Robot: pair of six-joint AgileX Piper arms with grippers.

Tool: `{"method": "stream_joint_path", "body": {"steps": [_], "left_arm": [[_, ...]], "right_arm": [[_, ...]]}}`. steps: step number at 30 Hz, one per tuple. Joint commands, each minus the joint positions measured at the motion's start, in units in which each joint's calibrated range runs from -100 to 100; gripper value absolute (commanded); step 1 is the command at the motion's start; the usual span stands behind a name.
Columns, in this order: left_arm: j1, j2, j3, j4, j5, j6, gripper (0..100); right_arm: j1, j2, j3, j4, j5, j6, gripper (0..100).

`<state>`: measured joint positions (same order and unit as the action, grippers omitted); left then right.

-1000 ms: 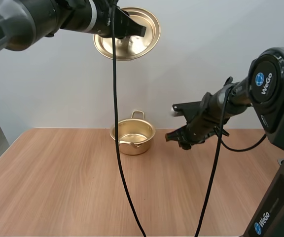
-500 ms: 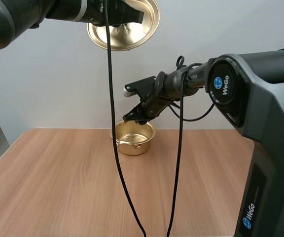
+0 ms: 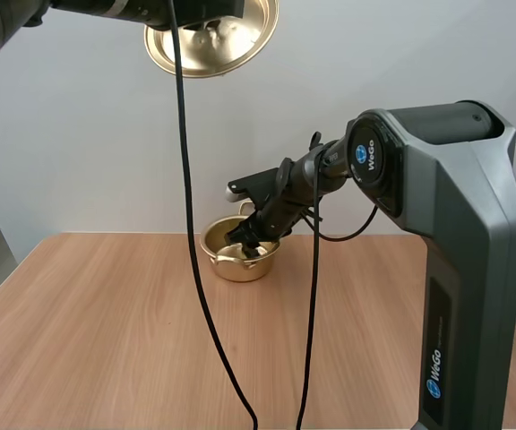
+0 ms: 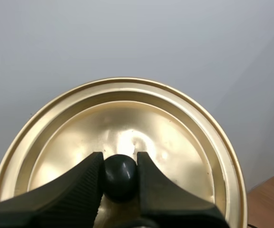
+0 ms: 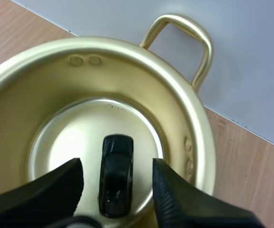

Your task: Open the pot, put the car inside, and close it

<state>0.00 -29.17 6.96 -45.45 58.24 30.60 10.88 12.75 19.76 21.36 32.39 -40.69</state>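
A pale wall stands behind a wooden table [image 3: 106, 340], and the pot sits at its far side.

High at the left, my left claw [image 4: 120, 165] is clamped on the black knob [image 4: 121, 176] of the gold lid [image 3: 209, 52], the two ribbed fingers pinching the knob from either side. Held up there, well apart from the pot, the lid leaves the pot's mouth free for the other arm.

Toward the middle, the gold pot [image 3: 240, 267] stands open with one loop handle toward the wall. My right claw [image 3: 251, 237] reaches down into its mouth. In the right wrist view its fingers stand wide, and the small black car [image 5: 116, 175] lies on the pot's floor between them, with a gap on each side, so it looks let go rather than gripped.

I judge the car is delivered. What remains is drawing the right arm clear so the lid can come down without striking it.
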Motion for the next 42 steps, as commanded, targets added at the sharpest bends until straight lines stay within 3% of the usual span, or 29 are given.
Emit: {"method": "stream_joint_path", "body": {"steps": [1, 4, 6, 7, 13, 17, 22, 30, 42], "left_arm": [[0.04, 0.06, 0.01, -0.11, 0.64, 0.03, 0], [0.04, 0.17, 0.01, -0.11, 0.64, 0.03, 0], [0.04, 0.57, 0.01, 0.0, 1.13, 0.03, 0], [0.04, 0.93, 0.01, 0.45, 1.31, 0.03, 0], [-0.04, 4.86, 0.01, 2.94, 3.22, 0.03, 0], [-0.04, 9.47, 0.01, 2.95, 6.22, 0.03, 0], [-0.33, 14.59, 2.41, 4.41, 6.89, 0.03, 0], [-4.5, 22.58, 14.66, 7.06, -6.67, 3.09, 0], [-4.74, 34.41, 16.65, 4.36, -12.61, 5.78, 0]], "right_arm": [[-0.15, -1.54, -0.04, 0.35, 0.46, 0.26, 59], [-1.63, -5.96, -0.04, 0.75, 3.29, 1.6, 32], [-3.57, -8.94, -0.04, 0.75, 7.12, 2.78, 4], [-4.9, -10.64, 0.15, 0.88, 9.06, 2.91, 0], [-11.82, -22.97, 10.29, 1.42, 7.36, 2.7, 0], [-14.15, -32.29, 19.8, 1.09, 1.43, 2.2, 0], [-14.43, -39.99, 26.88, 1.09, 0.61, 2.41, 0], [-14.43, -47.53, 29.29, 0.68, 3.25, 2.52, 0], [-14.43, -50.02, 29.29, 0.59, 5.53, 2.65, 0]]}}
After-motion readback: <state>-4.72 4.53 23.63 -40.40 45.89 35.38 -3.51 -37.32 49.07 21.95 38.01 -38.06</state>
